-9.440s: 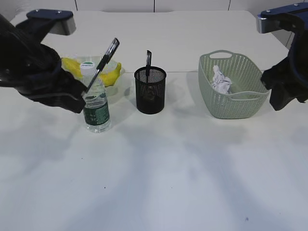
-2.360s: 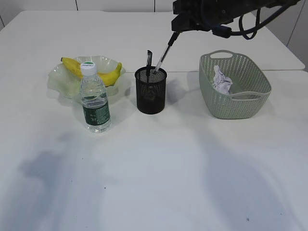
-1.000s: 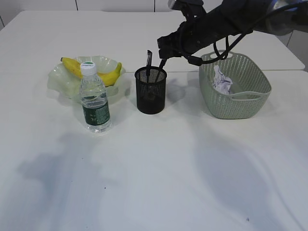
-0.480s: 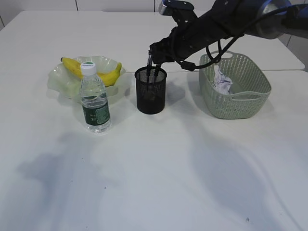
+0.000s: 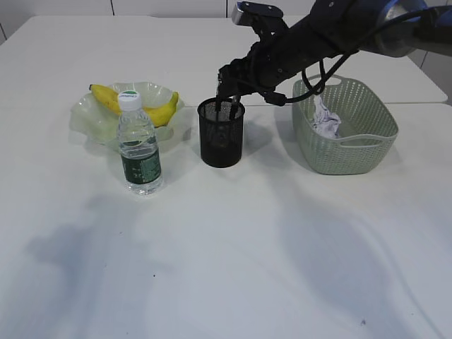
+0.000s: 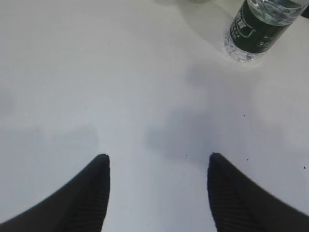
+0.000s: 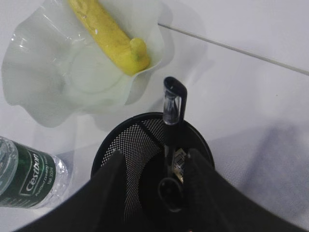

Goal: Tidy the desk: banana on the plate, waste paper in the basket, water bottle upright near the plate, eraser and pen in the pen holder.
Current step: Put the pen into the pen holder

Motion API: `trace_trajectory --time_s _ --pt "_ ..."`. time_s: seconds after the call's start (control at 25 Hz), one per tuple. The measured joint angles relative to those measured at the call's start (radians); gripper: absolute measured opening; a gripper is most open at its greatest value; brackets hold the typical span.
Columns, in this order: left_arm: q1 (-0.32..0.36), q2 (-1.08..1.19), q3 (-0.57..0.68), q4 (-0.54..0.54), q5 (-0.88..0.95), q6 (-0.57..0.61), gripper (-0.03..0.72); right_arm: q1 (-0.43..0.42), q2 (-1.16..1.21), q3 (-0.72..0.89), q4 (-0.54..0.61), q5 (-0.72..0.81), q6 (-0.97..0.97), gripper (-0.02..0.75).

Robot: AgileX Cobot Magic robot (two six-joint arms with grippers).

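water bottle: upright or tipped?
Upright. The water bottle stands on its base on the desk, white cap on top, just in front of the plate.

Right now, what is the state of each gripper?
Left gripper: open, holding nothing.
Right gripper: open over the pen holder, pen released.

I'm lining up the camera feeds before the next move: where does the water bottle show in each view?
Exterior view: water bottle stands upright left of centre, in front of the plate.
Left wrist view: only its lower part, top right corner.
Right wrist view: lower left corner, beside the pen holder.
Shared landmark: the bottle's dark green label.
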Motion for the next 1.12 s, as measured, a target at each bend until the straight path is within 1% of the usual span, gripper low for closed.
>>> trace_trajectory --time_s 0.16,0.24,0.56,0.64,0.76,0.84,1.12 --pt "0.000 0.000 0.000 -0.002 0.002 0.000 0.443 0.000 0.000 -0.001 -0.006 0.002 0.006 0.302" --pt "0.000 0.000 0.000 -0.003 0.004 0.000 0.443 0.000 0.000 -0.001 -0.007 0.002 0.008 0.324" --pt "0.000 0.000 0.000 -0.012 0.006 0.000 0.443 0.000 0.000 -0.001 -0.009 0.002 0.010 0.553" --pt "0.000 0.000 0.000 -0.013 0.006 0.000 0.443 0.000 0.000 -0.001 -0.009 0.002 0.010 0.585" --pt "0.000 0.000 0.000 -0.015 0.006 0.000 0.443 0.000 -0.002 -0.001 -0.019 0.002 0.012 0.599" --pt "0.000 0.000 0.000 -0.015 0.007 0.000 0.443 0.000 -0.006 -0.002 -0.046 0.002 0.022 0.601" --pt "0.000 0.000 0.000 -0.028 0.007 0.000 0.443 0.000 -0.019 -0.064 -0.253 0.040 0.178 0.601"
